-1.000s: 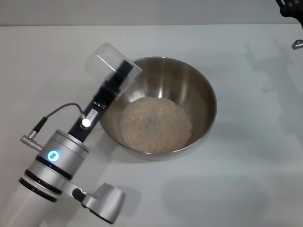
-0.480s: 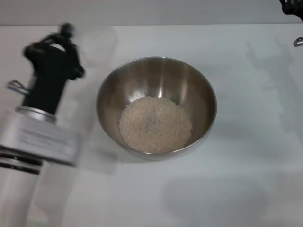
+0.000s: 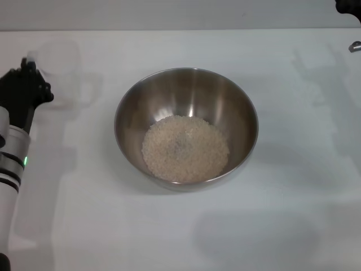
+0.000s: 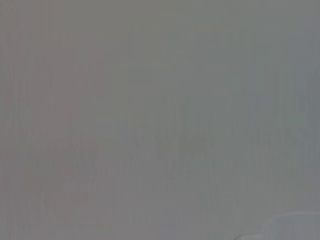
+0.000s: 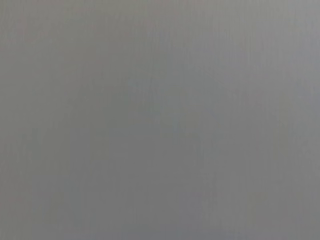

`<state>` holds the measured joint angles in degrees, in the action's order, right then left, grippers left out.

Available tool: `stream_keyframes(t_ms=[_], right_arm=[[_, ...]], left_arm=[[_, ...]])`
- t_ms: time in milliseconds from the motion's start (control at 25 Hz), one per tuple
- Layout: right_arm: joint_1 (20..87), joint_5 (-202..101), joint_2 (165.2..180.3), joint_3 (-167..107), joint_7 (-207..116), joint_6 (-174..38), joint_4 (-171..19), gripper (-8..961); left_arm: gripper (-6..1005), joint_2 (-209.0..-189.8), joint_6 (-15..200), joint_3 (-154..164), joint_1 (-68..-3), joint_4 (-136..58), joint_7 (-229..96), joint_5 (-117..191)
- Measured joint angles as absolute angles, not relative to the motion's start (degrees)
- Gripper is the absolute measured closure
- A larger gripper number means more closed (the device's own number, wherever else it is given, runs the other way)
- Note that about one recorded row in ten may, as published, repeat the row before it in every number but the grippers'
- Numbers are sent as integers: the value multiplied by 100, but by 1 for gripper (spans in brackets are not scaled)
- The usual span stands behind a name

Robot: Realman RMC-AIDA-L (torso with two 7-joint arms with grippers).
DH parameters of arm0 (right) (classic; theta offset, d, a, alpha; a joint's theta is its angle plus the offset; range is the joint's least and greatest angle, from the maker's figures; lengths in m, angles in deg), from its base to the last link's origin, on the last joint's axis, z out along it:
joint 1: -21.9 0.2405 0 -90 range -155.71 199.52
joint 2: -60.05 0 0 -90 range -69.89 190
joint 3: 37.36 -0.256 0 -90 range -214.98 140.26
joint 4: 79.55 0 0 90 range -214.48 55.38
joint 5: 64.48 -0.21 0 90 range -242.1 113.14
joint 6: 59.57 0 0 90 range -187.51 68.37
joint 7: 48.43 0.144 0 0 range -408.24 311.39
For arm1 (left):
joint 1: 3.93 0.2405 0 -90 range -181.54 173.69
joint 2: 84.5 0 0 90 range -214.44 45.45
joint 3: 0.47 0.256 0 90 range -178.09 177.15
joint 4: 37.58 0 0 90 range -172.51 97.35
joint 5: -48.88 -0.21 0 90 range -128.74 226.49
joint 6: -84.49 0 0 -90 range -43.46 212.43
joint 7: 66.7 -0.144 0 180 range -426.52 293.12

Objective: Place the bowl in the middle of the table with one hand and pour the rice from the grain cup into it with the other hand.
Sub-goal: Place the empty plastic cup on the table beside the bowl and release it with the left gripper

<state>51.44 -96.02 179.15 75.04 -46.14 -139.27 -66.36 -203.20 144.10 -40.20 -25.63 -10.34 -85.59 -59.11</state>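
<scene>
1. Bowl [image 3: 186, 127]: steel, upright, near the middle of the surface [image 3: 271, 226]. Placement reads as done.
2. Rice [image 3: 185, 148]: pale heap on the bowl floor, inside the rim; no grains visible outside it. The pour reads as done.
3. Cup [image 3: 59, 70]: translucent, faint against the white, well left of the bowl, just beside the left end effector [image 3: 25, 84]. It looks empty. Whether it stands on the surface or hangs above it cannot be told.
4. Left end effector: black, at the left edge of the head view, apart from the bowl. Whether it is clamped on the cup or spread apart cannot be told; the left wrist view gives only a grey field with a pale curve at one corner.
5. Right end effector [image 3: 348, 7]: only a dark tip at the far right corner, well apart from everything; finger state cannot be told. The right wrist view shows nothing.
6. Step in hand, as judged: parking the emptied cup. The next move calls for setting it upright on the left and freeing it without dragging.
7. Edges and room: the far edge of the surface runs behind the bowl and cup. Open white ground lies near and right of the bowl, and between bowl and cup.
</scene>
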Motion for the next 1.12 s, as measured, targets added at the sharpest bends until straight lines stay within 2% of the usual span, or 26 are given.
stream_keyframes(t_ms=[1120], right_arm=[[5154, -9620, 17893, 7496, -4596, -13761, -6637, 128]], left_arm=[[944, -20338, 13610, -3812, -2693, -1319, -8124, -5976]])
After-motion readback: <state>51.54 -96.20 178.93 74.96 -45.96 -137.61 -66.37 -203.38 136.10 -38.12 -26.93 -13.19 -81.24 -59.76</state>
